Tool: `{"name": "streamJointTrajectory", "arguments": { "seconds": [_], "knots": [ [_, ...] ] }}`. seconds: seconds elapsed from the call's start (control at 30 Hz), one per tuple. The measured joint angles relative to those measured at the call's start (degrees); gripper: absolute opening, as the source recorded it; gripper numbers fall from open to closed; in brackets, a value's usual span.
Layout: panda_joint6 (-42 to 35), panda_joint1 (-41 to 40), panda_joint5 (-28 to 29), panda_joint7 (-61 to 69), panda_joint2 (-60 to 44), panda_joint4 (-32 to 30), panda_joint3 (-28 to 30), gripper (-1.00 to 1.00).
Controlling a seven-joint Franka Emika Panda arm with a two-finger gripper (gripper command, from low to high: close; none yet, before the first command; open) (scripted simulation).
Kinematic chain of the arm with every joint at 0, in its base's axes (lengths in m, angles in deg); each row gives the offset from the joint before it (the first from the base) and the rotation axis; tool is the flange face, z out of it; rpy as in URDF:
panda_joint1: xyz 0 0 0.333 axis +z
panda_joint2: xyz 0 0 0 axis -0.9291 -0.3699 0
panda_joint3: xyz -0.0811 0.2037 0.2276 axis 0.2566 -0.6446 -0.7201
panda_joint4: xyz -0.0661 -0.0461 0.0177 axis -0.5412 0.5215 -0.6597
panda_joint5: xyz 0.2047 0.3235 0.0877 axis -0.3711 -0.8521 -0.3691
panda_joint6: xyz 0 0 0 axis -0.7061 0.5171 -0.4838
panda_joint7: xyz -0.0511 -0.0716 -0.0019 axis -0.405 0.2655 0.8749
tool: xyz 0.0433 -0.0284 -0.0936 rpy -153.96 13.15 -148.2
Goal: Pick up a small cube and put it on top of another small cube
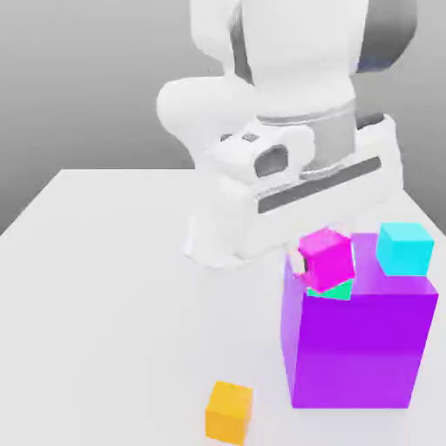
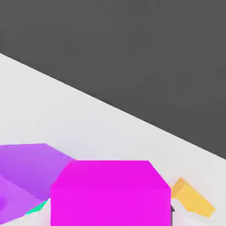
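The small magenta-pink cube (image 1: 329, 256) hangs tilted at the near left corner of the big purple cube's (image 1: 359, 348) top. My gripper (image 1: 319, 263) is shut on it, and a white finger (image 1: 301, 261) shows at its left side. Directly beneath it a sliver of the small green cube (image 1: 332, 292) rests on the purple cube. Whether the two small cubes touch I cannot tell. In the hand view the magenta cube (image 2: 110, 194) sits close up, with a strip of the green cube (image 2: 37, 207) and the purple cube (image 2: 26, 176) beside it.
A small cyan cube (image 1: 405, 248) sits on the purple cube's far right corner. An orange cube (image 1: 229, 411) (image 2: 192, 198) lies on the white table (image 1: 104, 287) in front of the purple cube. The arm's white body rises behind the cubes.
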State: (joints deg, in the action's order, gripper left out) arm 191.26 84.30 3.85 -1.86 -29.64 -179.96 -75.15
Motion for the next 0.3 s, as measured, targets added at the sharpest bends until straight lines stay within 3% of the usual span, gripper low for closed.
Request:
{"name": "streamJointTrajectory", "arguments": {
  "seconds": [0.1,0.2,0.23,0.3],
  "knots": [
    [-4.41,3.44,4.06,-7.15,3.77,-1.42,-7.13,-1.0],
    [0.71,3.77,5.08,-8.85,1.83,-5.23,-9.43,-1.0],
    [1.9,3.86,5.2,-9.02,1.34,-5.98,-9.59,1.0],
    [1.9,3.86,5.2,-9.02,1.34,-5.98,-9.59,1.0]
  ]
}}
